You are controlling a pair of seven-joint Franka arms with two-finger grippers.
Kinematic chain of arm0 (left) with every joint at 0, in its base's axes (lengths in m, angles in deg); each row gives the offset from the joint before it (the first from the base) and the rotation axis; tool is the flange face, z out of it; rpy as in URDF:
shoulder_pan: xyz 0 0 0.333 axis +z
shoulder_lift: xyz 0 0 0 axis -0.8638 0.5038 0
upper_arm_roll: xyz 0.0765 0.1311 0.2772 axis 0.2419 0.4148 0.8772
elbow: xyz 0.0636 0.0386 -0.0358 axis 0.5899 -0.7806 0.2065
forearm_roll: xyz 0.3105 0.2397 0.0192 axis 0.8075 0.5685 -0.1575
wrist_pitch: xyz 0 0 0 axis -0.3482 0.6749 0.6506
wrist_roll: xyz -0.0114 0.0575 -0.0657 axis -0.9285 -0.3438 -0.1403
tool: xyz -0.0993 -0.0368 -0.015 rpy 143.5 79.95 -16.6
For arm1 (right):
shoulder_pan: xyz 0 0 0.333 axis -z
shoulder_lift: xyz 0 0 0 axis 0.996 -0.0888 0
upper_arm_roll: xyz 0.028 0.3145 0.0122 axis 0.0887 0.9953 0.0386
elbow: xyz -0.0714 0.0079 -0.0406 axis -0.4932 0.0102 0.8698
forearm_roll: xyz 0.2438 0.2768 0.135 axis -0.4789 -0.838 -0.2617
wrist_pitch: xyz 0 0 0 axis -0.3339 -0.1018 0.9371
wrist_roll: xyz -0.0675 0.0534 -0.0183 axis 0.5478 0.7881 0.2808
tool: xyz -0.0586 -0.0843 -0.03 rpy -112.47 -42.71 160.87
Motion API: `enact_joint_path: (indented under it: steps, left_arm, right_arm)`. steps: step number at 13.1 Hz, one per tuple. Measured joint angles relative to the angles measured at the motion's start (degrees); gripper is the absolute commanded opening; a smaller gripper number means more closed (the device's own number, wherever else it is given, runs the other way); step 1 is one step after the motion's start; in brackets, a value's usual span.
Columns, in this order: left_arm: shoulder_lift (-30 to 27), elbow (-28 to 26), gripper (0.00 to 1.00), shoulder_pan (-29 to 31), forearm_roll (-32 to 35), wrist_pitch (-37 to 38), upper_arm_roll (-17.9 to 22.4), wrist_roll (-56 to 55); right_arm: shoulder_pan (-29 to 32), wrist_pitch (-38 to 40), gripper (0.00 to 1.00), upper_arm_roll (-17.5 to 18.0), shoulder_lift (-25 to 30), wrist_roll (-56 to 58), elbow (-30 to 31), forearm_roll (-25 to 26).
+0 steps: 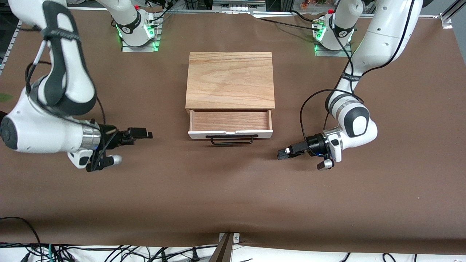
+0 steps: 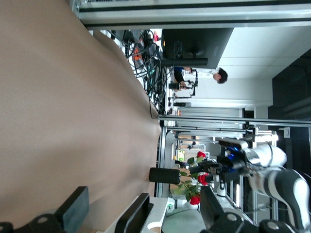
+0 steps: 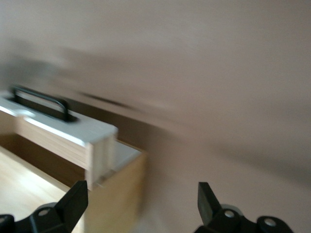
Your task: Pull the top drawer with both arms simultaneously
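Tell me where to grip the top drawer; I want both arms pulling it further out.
Grip the black wire handle on the top drawer, one gripper near each end, coming from the front-camera side. It is long, thin, and projects from the white front, leaving room for fingers around the wire.

A brown table cover lies beside tangled black cables.

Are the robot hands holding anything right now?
No, nothing is held. The left gripper and right gripper are both open beside the top drawer, which is pulled out. Neither touches its black handle.
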Motion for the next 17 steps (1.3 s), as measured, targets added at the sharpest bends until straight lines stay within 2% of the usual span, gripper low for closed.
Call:
enact_joint_path:
  steps: [1, 3, 6, 9, 11, 13, 15, 17]
  left_arm:
    - [-2.1, -1.6, 1.0, 0.0, 0.0, -1.9, 0.0, -0.3]
    - [-6.0, -4.4, 1.0, 0.0, 2.3, -4.1, 0.0, -1.4]
    - [-11.2, -5.7, 1.0, 0.8, 17.6, -8.1, 0.2, -9.1]
    - [-17.6, -5.8, 1.0, 2.8, 38.8, -8.5, 0.4, -20.5]
    - [-22.3, -5.9, 1.0, 3.8, 52.5, -7.2, 0.4, -27.9]
    - [-26.6, -6.1, 1.0, 4.4, 64.5, -2.6, 0.4, -33.4]
    - [-30.3, -6.2, 1.0, 4.9, 74.1, 2.4, 0.6, -37.0]
    - [-33.6, -6.1, 1.0, 5.1, 84.3, 7.3, 0.6, -40.6]
  right_arm:
    - [-1.2, 1.8, 1.0, 0.0, 1.8, -0.6, 0.0, 6.2]
    - [-1.8, 5.8, 1.0, -0.2, 4.1, -0.7, -0.3, 12.5]
    - [-1.2, 8.6, 1.0, -3.1, 5.2, -0.8, -5.2, 17.4]
    - [-0.7, 9.0, 1.0, -8.5, 5.5, -0.7, -9.0, 17.7]
    - [-0.5, 10.4, 1.0, -9.5, 6.0, -1.0, -10.0, 17.7]
    - [-0.8, 12.3, 1.0, -9.4, 7.4, -3.7, -9.7, 17.7]
    - [-1.1, 11.5, 1.0, -9.4, 9.4, -5.2, -7.0, 17.7]
    - [-1.1, 6.8, 1.0, -9.4, 12.8, -5.4, -0.7, 17.7]
